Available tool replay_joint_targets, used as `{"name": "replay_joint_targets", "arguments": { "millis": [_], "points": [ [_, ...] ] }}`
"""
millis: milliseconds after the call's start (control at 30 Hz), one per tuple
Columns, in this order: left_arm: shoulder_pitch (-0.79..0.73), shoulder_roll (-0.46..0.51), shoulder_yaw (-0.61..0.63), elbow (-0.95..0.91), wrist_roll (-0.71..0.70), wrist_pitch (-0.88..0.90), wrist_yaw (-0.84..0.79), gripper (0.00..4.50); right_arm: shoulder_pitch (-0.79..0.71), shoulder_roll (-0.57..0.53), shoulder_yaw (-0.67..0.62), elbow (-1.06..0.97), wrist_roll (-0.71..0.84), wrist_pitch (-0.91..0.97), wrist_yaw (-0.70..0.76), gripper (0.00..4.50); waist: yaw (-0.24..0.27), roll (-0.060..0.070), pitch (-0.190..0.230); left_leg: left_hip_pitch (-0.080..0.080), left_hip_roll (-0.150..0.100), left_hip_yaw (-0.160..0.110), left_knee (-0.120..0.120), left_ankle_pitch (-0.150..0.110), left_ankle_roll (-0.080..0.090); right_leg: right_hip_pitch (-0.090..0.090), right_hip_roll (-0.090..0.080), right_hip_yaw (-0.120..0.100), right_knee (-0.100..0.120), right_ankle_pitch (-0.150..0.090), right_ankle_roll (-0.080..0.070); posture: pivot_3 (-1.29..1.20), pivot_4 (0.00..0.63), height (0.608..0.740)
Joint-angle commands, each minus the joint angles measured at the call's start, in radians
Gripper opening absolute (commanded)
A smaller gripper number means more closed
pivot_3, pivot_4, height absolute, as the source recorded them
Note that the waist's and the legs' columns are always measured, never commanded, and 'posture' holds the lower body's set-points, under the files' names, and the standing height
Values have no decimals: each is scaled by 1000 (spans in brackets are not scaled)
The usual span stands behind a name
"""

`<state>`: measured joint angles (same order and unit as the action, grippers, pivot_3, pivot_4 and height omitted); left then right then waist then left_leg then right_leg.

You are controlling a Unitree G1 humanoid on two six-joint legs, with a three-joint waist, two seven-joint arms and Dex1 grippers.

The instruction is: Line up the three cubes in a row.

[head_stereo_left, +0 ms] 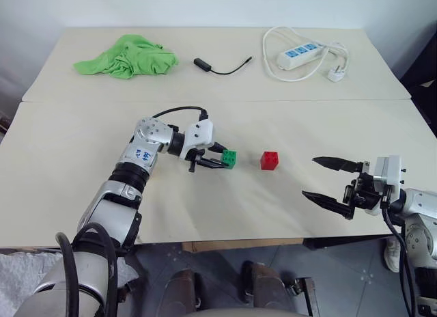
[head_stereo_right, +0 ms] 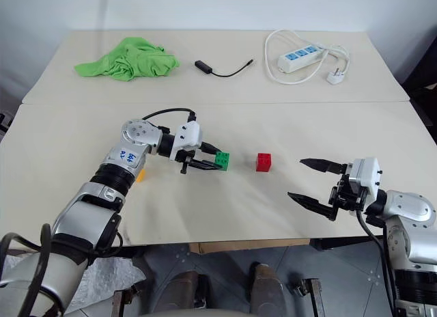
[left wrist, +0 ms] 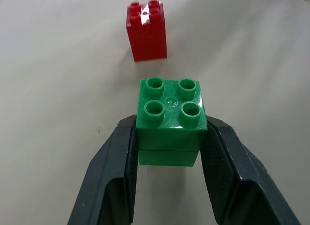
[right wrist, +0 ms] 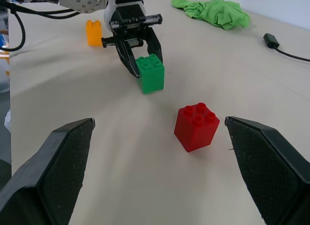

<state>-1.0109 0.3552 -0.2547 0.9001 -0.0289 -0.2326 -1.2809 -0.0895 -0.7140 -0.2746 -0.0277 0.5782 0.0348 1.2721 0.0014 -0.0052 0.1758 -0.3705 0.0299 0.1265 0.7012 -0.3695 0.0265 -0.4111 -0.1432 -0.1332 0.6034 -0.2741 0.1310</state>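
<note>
A: Where is the green cube [left wrist: 169, 113]?

B: The left gripper [head_stereo_left: 220, 160] has it, squeezed between both fingers. It sits low on the table [head_stereo_left: 205, 208], near the red cube [head_stereo_left: 270, 160], on its left.

A: Why there?

B: I think it wants the 2 in 1 row.

A: And the yellow cube [right wrist: 93, 32]?

B: Back by the left arm, well apart. It likely goes next.

A: The right gripper [head_stereo_left: 334, 184]?

B: Its jaws are wide and hold nothing. It waits to the right of the red cube.
</note>
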Motion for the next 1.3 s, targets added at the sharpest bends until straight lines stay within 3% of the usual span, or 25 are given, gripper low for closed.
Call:
{"name": "replay_joint_targets", "arguments": {
  "millis": [33,133,167,433,633,767,867,933,1033,1133,1300],
  "points": [
    [-16,-5,10,2,12,19,2,1465,5,-2,-16,-33,16,0,-8,4500,0,0,0,0,0,0,0,0,0,0,0,0,0,0,0,0,150,740],
    [-25,-11,19,27,21,37,43,1465,0,1,-12,-33,15,3,-11,4500,2,0,0,0,0,0,0,0,0,0,0,0,0,0,0,0,150,740],
    [-29,-16,25,34,23,45,69,2193,-2,3,-11,-32,16,5,-12,4500,3,0,0,0,0,-1,0,0,0,0,0,0,0,0,0,0,150,740],
    [-34,0,45,-67,-28,83,-56,4471,-18,-1,9,-27,22,24,1,4500,1,0,0,0,0,-1,1,0,0,0,0,-1,0,0,0,0,150,740],
    [-90,78,121,-193,-101,137,-121,4471,-66,-3,38,9,10,48,12,4500,-1,0,0,-1,0,-1,1,0,0,0,0,0,1,0,0,0,150,740],
    [-17,167,287,-303,-282,112,-201,4471,-144,42,51,34,27,38,1,4500,-9,0,0,0,1,-3,1,0,0,0,0,0,1,0,0,0,150,740],
    [105,255,376,-375,-330,122,-190,4471,-162,62,87,17,14,37,16,4500,-17,1,0,1,2,-6,1,0,0,0,0,0,2,0,-1,0,150,740],
    [290,351,501,-455,-358,173,-105,4471,-170,81,116,-31,32,52,26,4500,-27,1,0,1,1,-6,1,0,0,0,0,0,3,0,-1,0,150,740],
    [522,409,660,-562,-406,233,19,4471,-182,96,146,-68,46,68,39,4500,-33,1,1,2,2,-8,-1,0,0,-2,0,1,3,0,-1,0,150,740],
    [852,389,870,-720,-453,287,142,4471,-210,110,188,-97,48,74,59,4500,-30,0,1,1,4,-9,0,0,1,-2,-3,1,4,0,-1,0,150,740],
    [1197,318,987,-862,-474,285,197,4471,-267,123,221,-112,70,98,85,4500,-4,-1,2,2,2,-11,1,-2,3,1,-8,1,4,0,-1,0,150,740]
  ]
}}
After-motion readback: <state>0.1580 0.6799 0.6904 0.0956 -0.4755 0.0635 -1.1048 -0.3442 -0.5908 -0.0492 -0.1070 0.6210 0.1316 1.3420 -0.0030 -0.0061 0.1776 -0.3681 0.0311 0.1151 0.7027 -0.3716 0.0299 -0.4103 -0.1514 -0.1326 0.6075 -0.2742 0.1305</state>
